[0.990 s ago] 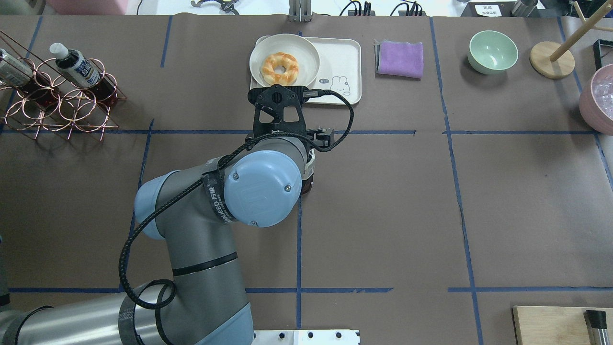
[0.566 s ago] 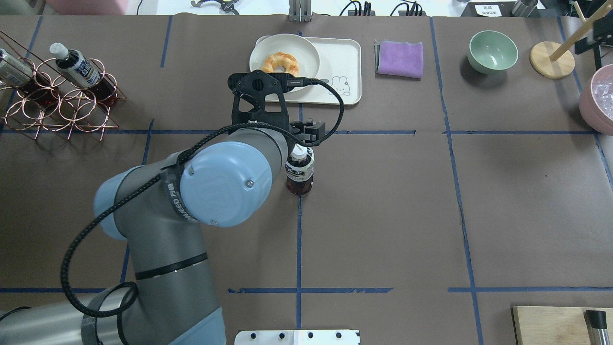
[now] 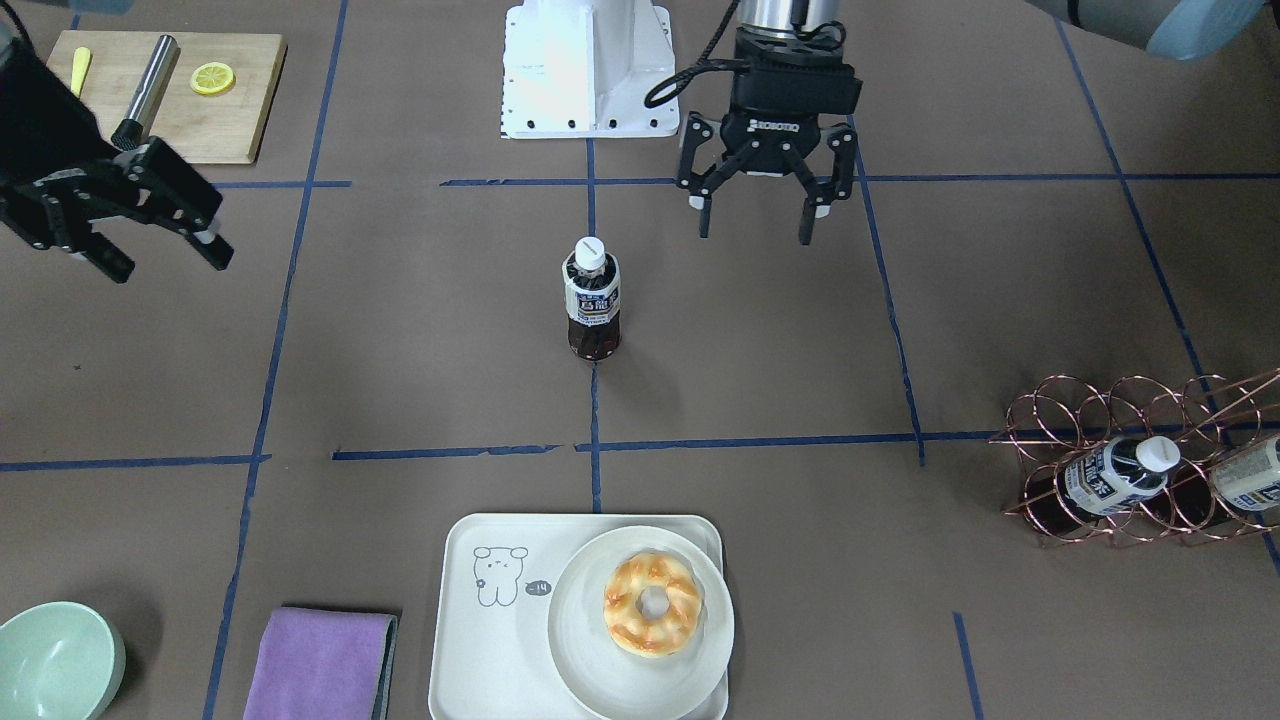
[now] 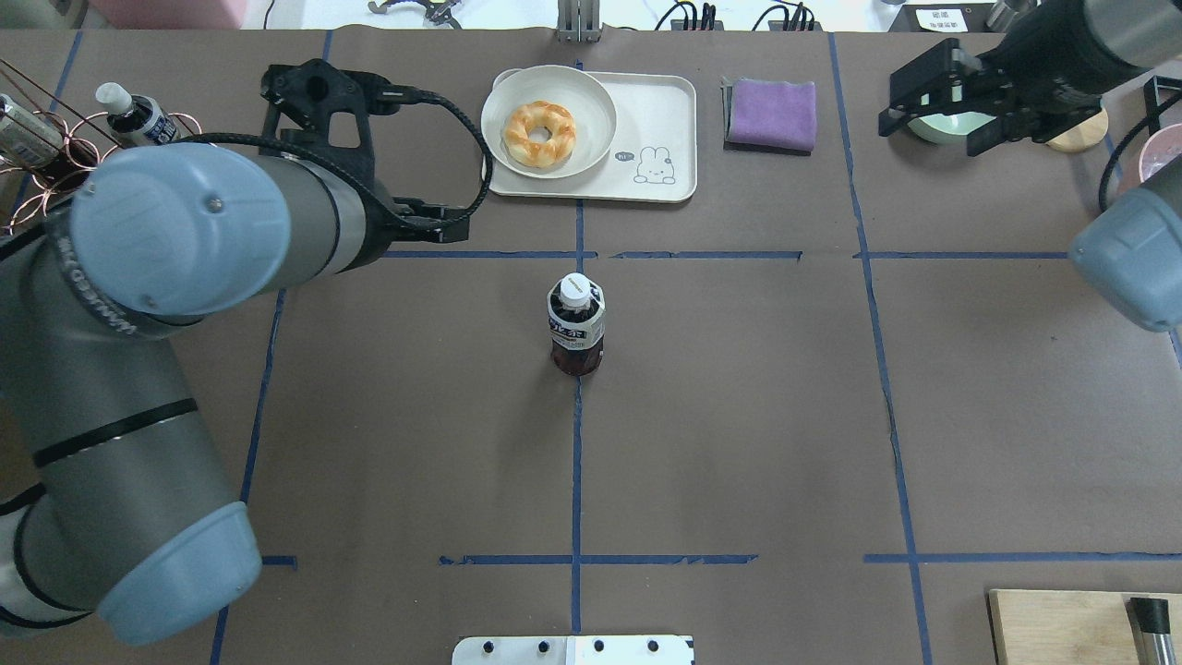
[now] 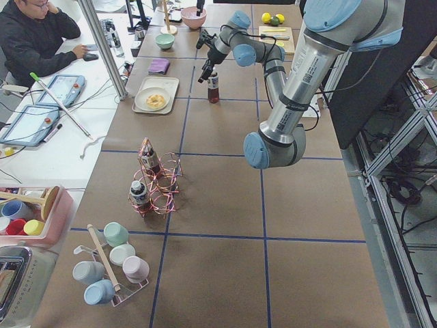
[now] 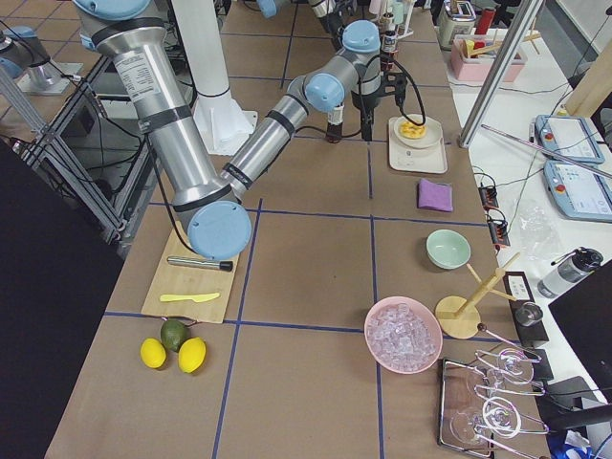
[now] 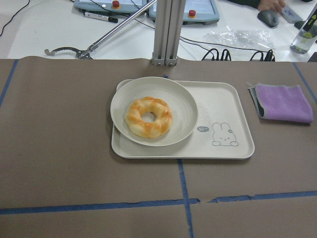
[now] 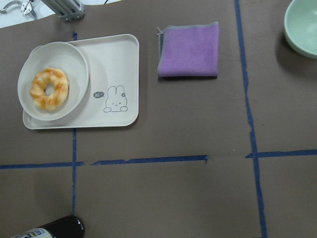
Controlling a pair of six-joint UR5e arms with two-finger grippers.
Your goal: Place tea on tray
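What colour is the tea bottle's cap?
White. The tea cap shows best in the exterior front-facing view.

The plate point(image 4: 594, 109) crowds half the tray point(image 4: 657, 111) (bunny side bare).

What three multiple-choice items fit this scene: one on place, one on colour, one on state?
1. Where is the tea relative to the tray?
A. on it
B. on the table, apart
C. under it

2. The folded cloth is:
A. green
B. purple
C. yellow

3. The left pincer is:
A. shut on the tea
B. shut on the cloth
C. open, empty

Key: 1B, it stands on the table, short of the tray; 2B, it shows purple; 3C, spread wide, nothing between.
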